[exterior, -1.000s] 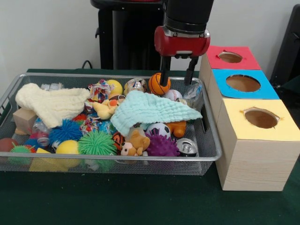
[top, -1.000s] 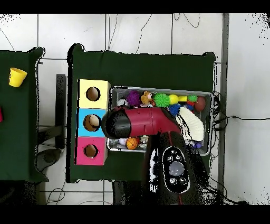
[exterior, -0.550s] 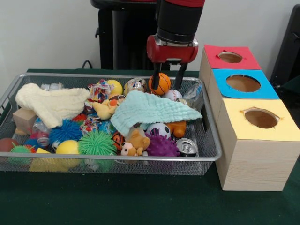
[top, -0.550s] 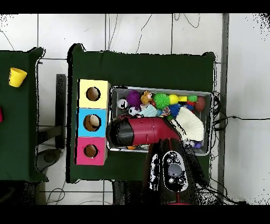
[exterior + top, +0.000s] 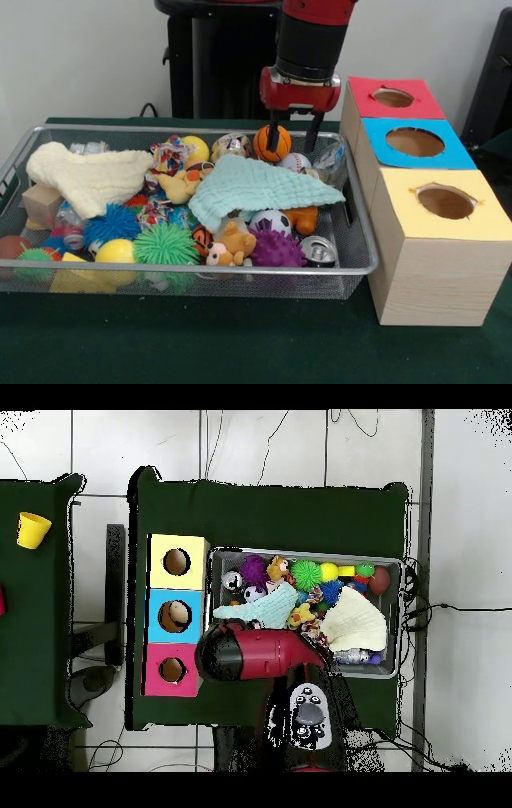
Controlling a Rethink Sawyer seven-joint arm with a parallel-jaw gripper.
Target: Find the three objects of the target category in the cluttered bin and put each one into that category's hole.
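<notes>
Front view, gripper (image 5: 292,138) open at basketball (image 5: 273,143), wire bin (image 5: 200,282) crowded with toys, cloths

One wire bin (image 5: 364,264) holds two cloths: one cream (image 5: 88,178), one mint (image 5: 260,186). At right stand three boxes, each with one hole: red (image 5: 396,98), blue (image 5: 414,142), yellow (image 5: 445,202). One basketball (image 5: 270,142), one baseball (image 5: 294,162), one soccer ball (image 5: 273,221), one can (image 5: 320,251).

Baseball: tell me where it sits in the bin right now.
In the front view the baseball lies at the bin's far right, just behind the mint cloth and beside the small basketball.
</notes>
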